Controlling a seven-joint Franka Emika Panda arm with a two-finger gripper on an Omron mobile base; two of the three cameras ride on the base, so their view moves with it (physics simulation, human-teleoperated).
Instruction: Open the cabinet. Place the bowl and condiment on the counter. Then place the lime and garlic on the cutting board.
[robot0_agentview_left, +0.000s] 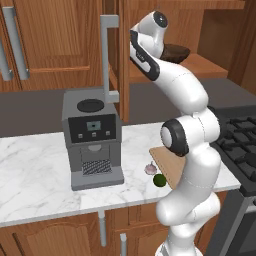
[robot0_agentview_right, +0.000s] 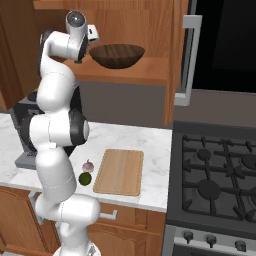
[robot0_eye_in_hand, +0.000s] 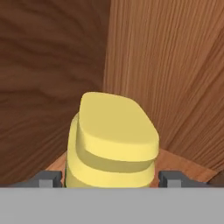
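The cabinet (robot0_agentview_right: 145, 72) stands open, and my arm reaches onto its shelf. In the hand view the yellow condiment (robot0_eye_in_hand: 111, 140) sits upright between my fingertips (robot0_eye_in_hand: 48, 178), one on each side with thin gaps; my gripper (robot0_eye_in_hand: 109, 180) is open around it. The dark wooden bowl (robot0_agentview_right: 117, 55) rests on the same shelf, just right of my gripper (robot0_agentview_right: 92, 36). On the marble counter (robot0_agentview_right: 150, 145) lies the cutting board (robot0_agentview_right: 120, 172). The garlic (robot0_agentview_right: 88, 165) and the lime (robot0_agentview_right: 85, 179) lie on the counter just off its left edge.
A grey coffee machine (robot0_agentview_left: 92, 140) stands on the counter left of the arm. The open cabinet door with its long grey handle (robot0_agentview_left: 107, 55) juts out above it. A black gas hob (robot0_agentview_right: 220, 175) borders the counter on the right.
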